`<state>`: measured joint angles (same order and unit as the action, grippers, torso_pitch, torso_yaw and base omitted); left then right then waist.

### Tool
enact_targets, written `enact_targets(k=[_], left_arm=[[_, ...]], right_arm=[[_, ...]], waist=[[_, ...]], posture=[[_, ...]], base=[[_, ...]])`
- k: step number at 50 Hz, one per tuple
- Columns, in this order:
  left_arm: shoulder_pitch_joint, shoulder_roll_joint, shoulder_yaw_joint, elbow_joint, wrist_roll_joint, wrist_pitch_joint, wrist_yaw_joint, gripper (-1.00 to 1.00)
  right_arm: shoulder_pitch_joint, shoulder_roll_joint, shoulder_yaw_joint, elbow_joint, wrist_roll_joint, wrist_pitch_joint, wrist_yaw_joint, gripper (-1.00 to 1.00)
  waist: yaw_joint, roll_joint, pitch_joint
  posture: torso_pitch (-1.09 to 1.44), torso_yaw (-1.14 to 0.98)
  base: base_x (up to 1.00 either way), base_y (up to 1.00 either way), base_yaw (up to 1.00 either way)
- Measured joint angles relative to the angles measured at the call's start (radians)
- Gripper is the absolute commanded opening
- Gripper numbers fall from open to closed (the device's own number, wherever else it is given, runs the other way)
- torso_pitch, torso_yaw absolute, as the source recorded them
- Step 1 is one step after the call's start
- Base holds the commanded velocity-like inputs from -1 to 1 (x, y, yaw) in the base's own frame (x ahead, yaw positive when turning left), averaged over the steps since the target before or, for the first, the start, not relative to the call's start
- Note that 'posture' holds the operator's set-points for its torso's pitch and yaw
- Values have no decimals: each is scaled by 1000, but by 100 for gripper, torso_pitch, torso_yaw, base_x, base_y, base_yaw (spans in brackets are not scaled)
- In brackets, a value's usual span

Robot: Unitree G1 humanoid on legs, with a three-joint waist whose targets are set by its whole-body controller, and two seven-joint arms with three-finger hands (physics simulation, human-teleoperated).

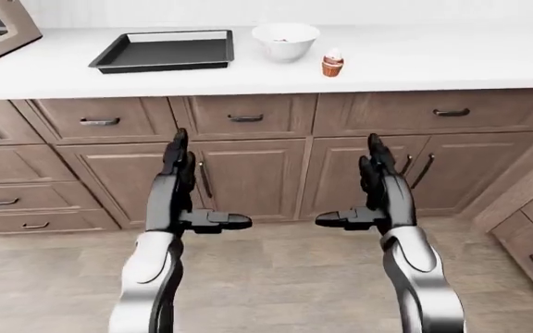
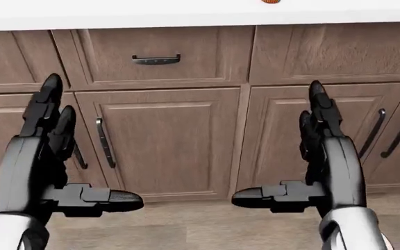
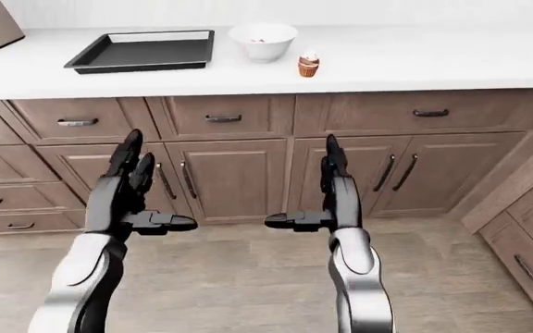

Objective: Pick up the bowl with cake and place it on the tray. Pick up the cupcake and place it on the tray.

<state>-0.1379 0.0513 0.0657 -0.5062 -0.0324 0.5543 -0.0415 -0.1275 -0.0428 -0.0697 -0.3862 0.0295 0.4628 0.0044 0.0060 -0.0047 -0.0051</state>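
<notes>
Both hands, left hand [image 1: 185, 186] and right hand [image 1: 370, 186], hover spread and unladen below the counter [image 1: 433, 62].

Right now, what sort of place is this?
A simulated home kitchen, most likely: a white countertop over wooden cabinets, with a baking tray, bowl and cupcake on it.
</notes>
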Motion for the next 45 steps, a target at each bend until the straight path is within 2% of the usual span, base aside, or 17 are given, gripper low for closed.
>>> enact_targets(k=[6,9,12,15,17,20,25,27,30,31,33,35,38,42,44,45], left_arm=[[-97,28,54,-62,-37,163,10,100],[-111,38,66,-72,-57,213,24,100],[-119,49,77,-106,-72,238,37,100],[-108,45,73,-122,-80,224,42,100],[-87,34,51,-109,-86,205,38,100],[-77,32,42,-80,-98,203,28,100],[-79,39,64,-80,-104,194,29,100],[-78,41,67,-87,-107,186,28,100],[-78,46,69,-90,-109,176,27,100],[-75,49,74,-82,-107,173,28,100],[-65,47,78,-62,-102,179,32,100],[-67,47,77,-55,-99,188,34,100],[-80,50,77,-73,-101,187,34,100],[-91,55,86,-102,-106,186,37,100],[-101,57,89,-114,-109,188,38,100],[-100,51,84,-113,-112,191,38,100]], right_arm=[[-69,-18,-31,-87,24,135,-22,100],[-78,-24,-33,-119,34,199,-32,100],[-81,-21,-19,-177,43,235,-32,100],[-81,-20,-14,-197,54,232,-25,100],[-70,-24,-27,-179,55,217,-24,100],[-59,-25,-37,-162,49,227,-31,100],[-61,-23,-21,-166,46,213,-25,100],[-60,-22,-21,-175,46,217,-23,100],[-76,-21,-21,-191,47,227,-21,100],[-82,-16,-14,-189,49,234,-20,100],[-83,-15,-1,-185,56,248,-15,100],[-79,-16,0,-183,61,249,-10,100],[-78,-16,-8,-205,67,253,-6,100],[-95,-17,-22,-249,94,258,-6,100],[-99,-21,-22,-260,103,255,-8,100],[-95,-26,-26,-254,106,254,-8,100]], waist=[[0,-1,6],[2,3,27],[7,-11,44],[8,-37,45],[1,-26,48],[-1,-39,49],[-6,8,61],[-13,30,57],[-16,77,45],[-9,66,50],[0,71,57],[6,70,48],[11,49,43],[18,12,32],[7,-35,33],[10,-40,40]], posture=[[0,0],[0,0],[0,0],[0,0],[0,0],[0,0],[0,0],[0,0],[0,0],[0,0],[0,0],[0,0],[0,0],[0,0],[0,0],[0,0]], base=[[1,0,0],[22,-5,0],[30,-8,0],[33,-9,0],[34,-8,0],[34,-8,0],[42,-8,0],[43,-9,0],[44,-8,0],[45,-7,0],[45,-9,0],[46,-11,0],[47,-15,0],[18,-7,0],[0,0,0],[0,0,0]])
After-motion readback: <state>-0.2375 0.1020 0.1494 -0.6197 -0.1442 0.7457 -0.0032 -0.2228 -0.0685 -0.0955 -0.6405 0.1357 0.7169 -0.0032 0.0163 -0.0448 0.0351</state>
